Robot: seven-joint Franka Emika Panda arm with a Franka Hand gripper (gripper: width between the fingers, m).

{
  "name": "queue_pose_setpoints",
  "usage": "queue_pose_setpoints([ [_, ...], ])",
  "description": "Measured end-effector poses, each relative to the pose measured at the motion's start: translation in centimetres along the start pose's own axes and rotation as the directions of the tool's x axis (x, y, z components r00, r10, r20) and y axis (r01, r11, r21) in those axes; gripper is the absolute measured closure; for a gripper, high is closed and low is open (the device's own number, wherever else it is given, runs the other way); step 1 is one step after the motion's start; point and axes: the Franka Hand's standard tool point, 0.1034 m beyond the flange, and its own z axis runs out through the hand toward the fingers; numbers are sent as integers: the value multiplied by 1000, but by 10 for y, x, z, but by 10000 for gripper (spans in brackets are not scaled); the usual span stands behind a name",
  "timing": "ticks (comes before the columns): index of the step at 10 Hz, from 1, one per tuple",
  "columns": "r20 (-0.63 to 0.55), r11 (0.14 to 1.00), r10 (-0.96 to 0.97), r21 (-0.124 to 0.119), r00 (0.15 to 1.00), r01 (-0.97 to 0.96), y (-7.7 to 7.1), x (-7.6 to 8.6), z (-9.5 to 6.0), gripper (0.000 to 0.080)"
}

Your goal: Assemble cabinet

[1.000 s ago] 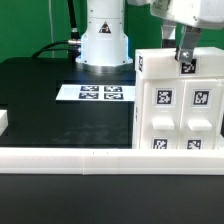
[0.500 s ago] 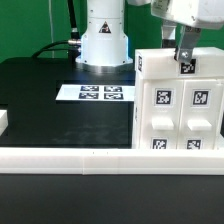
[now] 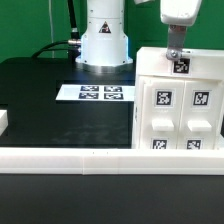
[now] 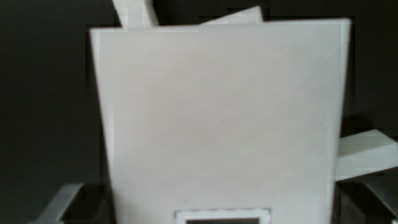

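A robot gripper [image 3: 176, 52] is gripping the white cabinet's top block between its fingers. Turning the block further should help.

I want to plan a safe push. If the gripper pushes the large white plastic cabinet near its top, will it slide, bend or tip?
The large white plastic cabinet looks rigid, with flat moulded panels, so bending seems unlikely. It stands tall on the black table, so a high push may tip it rather than slide it. Its smooth faces are probably slippery for the gripper at its top edge.
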Motion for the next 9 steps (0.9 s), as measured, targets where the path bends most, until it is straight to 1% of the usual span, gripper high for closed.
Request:
queue_pose_setpoints([
  [1, -3, 986, 168, 3, 986, -168, -4, -1, 0, 238],
  [2, -1, 964, 265, 9, 964, -265, -7, 0, 2, 238],
  [3, -4, 899, 437, 11, 899, -437, -9, 1, 1, 238],
  [5, -8, 774, 634, 9, 774, -634, -12, 3, 1, 238],
  [9, -6, 573, 819, 15, 573, -819, -13, 6, 0, 238],
])
